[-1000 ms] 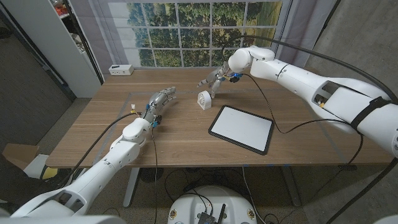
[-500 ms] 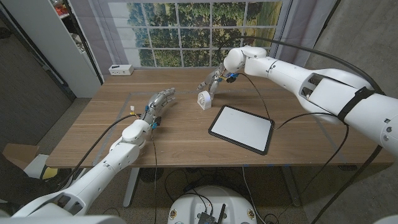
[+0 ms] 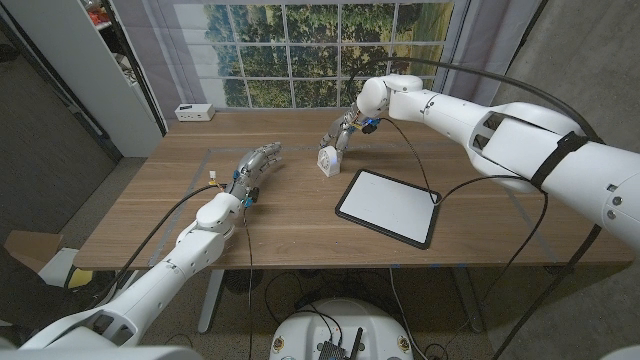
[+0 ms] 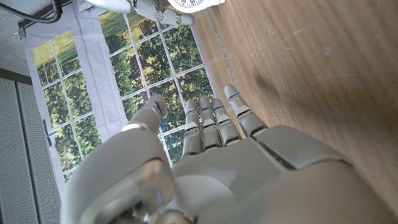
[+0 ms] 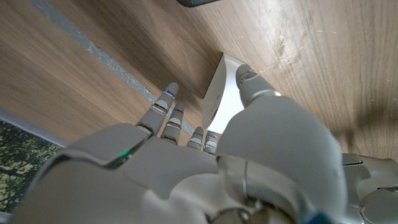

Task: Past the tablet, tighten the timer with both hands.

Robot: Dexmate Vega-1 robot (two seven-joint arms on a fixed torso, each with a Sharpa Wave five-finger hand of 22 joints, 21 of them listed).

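Now we are closing our right hand (image 3: 337,135) around the timer (image 3: 326,160), past the tablet (image 3: 388,206) toward the surface's far edge, steadying it; our left hand (image 3: 252,166), fingers apart, is waiting nearby.

Both arms (image 3: 480,120) have smooth white shells with black cables along them, a black band on the right, and grey jointed hands (image 3: 255,165).

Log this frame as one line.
right hand: fingers at timer, grip unclear | left hand: open, apart | tablet: flat, nearer
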